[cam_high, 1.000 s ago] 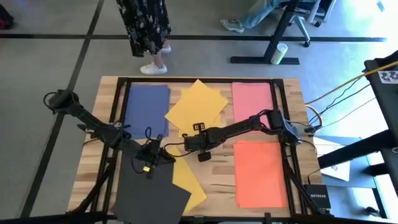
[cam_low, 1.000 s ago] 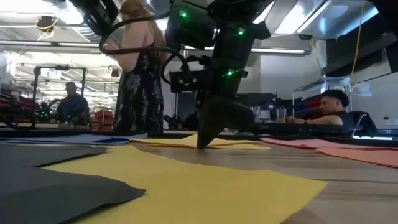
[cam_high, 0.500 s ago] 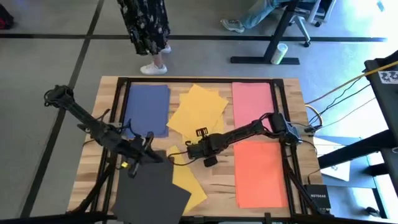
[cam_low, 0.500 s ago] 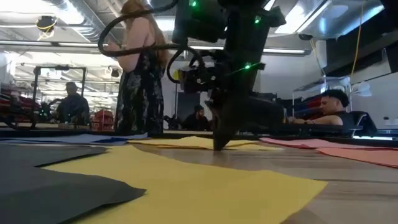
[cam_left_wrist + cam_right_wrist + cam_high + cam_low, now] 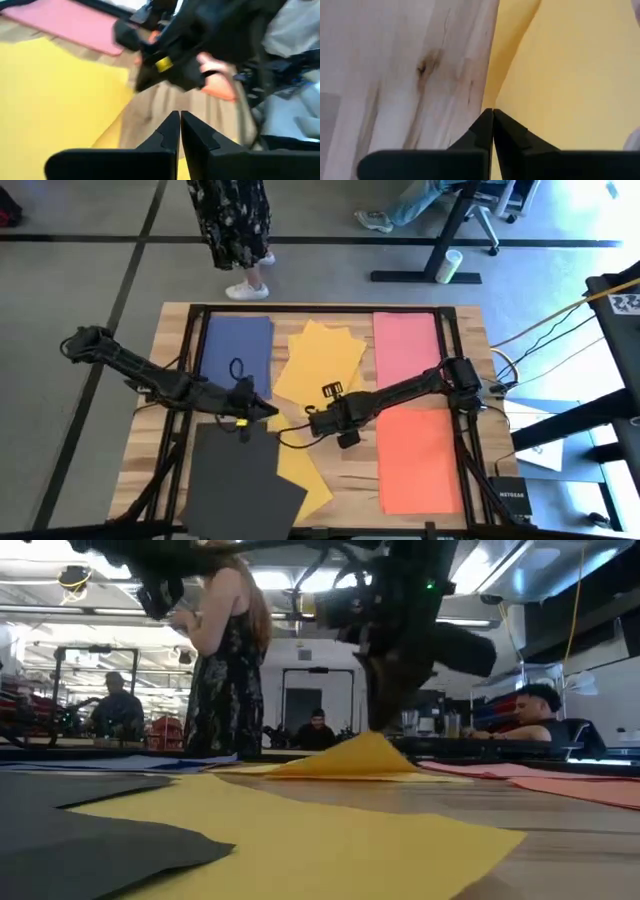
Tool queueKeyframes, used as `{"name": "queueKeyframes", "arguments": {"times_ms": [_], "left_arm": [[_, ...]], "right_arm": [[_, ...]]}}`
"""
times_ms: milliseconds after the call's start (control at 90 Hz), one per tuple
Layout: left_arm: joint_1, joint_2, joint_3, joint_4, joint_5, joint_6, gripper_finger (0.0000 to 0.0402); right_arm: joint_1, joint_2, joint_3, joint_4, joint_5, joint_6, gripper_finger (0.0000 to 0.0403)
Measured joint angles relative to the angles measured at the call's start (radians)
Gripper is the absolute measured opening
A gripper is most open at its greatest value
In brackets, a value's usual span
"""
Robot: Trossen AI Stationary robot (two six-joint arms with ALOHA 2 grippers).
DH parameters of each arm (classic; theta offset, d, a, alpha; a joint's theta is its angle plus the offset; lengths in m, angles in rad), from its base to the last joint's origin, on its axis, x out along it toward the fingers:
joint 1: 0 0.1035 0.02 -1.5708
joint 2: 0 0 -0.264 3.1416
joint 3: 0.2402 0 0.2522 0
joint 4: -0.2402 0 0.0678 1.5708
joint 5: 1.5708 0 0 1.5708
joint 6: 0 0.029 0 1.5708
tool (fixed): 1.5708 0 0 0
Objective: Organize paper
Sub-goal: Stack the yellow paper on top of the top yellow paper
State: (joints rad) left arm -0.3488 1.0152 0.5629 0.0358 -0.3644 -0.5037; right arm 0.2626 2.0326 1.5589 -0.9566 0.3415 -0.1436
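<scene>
Coloured sheets of paper lie flat on the wooden table: blue [image 5: 236, 355] and pink [image 5: 407, 345] at the far side, orange [image 5: 420, 460], a second yellow sheet [image 5: 300, 470] and dark grey [image 5: 240, 485] at the near side. A yellow sheet [image 5: 322, 358] lies at the far centre. My right gripper [image 5: 308, 420] is shut on its near edge, which rises in a peak [image 5: 370, 748]. Just left of it, my left gripper [image 5: 262, 412] is shut on nothing above the table. My right gripper pinches the yellow sheet's near edge [image 5: 496, 100] between its two fingertips, coming from above and pointing down. That edge is lifted into a tent [image 5: 372, 743] below the fingers, while the rest of the sheet lies on the table.
A black frame rail [image 5: 320, 308] runs around the table top. Bare wood [image 5: 345, 470] shows between the near yellow sheet and the orange one. A person in a dark patterned dress [image 5: 235, 225] stands beyond the far edge.
My right gripper has slid along the table toward its right edge, then risen with the yellow sheet's near edge, which now stands up in a peak; the sheet has turned a little. My left gripper has swung toward the left edge and come back, ending farther from the near edge.
</scene>
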Motion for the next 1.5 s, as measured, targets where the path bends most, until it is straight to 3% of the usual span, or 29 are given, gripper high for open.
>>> {"name": "queueKeyframes", "arguments": {"times_ms": [189,456,1022,1311,1500], "left_arm": [[0.071,0.137,0.0,0.003,0.086,-0.02,0.0],[0.102,0.274,0.0,-0.003,0.103,-0.003,0.0],[0.243,0.292,0.0,0.005,0.129,0.036,0.0],[0.313,0.292,0.0,-0.004,0.144,0.016,0.0],[0.376,0.292,0.0,-0.02,0.169,0.013,0.0]], "right_arm": [[0.009,-0.03,0.0,-0.009,0.014,-0.01,0.0],[0.027,-0.055,-0.001,-0.076,0.025,0.009,0.0],[0.071,-0.135,-0.348,0.031,0.077,-0.021,0.0],[0.071,-0.167,-0.367,0.075,-0.028,0.039,0.0003],[0.071,-0.167,-0.316,0.073,-0.056,0.135,0.0035]]}}
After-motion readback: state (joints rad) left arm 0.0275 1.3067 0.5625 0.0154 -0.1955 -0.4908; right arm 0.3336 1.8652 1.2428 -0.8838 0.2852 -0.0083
